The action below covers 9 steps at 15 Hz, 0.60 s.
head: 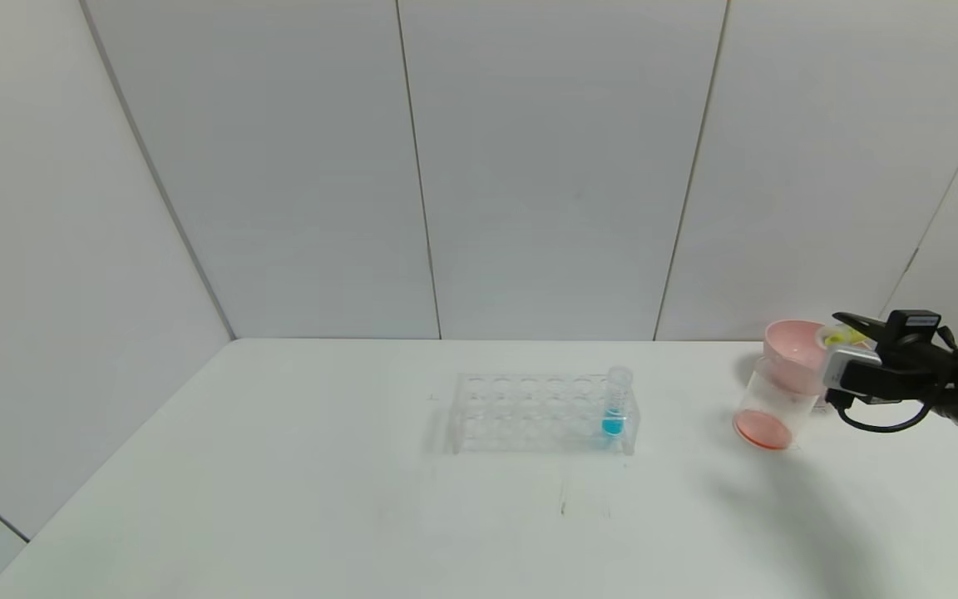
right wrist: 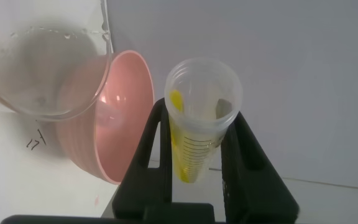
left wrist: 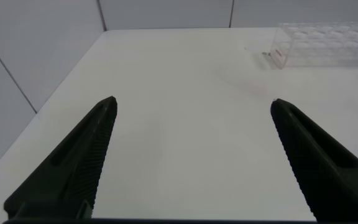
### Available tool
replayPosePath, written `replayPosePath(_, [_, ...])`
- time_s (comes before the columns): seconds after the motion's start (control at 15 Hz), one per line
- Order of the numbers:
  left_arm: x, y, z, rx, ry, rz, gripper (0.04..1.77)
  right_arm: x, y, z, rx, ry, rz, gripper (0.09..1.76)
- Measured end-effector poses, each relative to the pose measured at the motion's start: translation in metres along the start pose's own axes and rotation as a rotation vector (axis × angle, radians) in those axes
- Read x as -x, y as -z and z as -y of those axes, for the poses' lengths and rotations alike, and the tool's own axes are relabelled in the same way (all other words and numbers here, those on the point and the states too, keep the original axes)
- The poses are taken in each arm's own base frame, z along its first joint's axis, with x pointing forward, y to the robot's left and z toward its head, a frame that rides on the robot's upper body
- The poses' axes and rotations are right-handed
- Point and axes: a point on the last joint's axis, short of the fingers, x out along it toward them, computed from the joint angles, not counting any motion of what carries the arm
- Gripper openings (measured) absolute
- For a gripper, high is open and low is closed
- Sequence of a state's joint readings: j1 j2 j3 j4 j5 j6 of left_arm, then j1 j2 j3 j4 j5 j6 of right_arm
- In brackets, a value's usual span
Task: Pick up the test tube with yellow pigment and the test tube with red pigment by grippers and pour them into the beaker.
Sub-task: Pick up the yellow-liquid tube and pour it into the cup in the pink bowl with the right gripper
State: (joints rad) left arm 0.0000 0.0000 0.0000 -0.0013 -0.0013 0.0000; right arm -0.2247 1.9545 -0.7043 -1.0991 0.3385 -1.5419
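Note:
My right gripper (head: 849, 333) is shut on the test tube with yellow pigment (head: 837, 338) at the table's far right. In the right wrist view the tube (right wrist: 199, 134) lies tilted between the black fingers (right wrist: 244, 155), its open mouth pointing away from the gripper (right wrist: 201, 111), with yellow liquid streaked along its wall. The beaker (head: 766, 408) stands just left of the tube, with red-orange liquid at its bottom; it also shows in the right wrist view (right wrist: 48, 68). The test tube with red pigment is out of view. My left gripper (left wrist: 192, 101) is open and empty above bare table.
A pink bowl (head: 791, 345) sits right behind the beaker; it also shows in the right wrist view (right wrist: 117, 124). A clear tube rack (head: 529, 412) stands mid-table with a blue-liquid tube (head: 614, 403) at its right end. Walls close the back and left.

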Motion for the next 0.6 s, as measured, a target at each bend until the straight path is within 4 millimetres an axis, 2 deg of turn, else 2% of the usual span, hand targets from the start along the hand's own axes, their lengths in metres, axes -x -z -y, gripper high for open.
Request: replayPosePath(0.6, [0.0000, 0.0000, 0.0000, 0.000, 0.000, 0.000, 1.76, -0.0061, -0.0079, 0.0081, 0.113, 0.027, -0.004, 0.51])
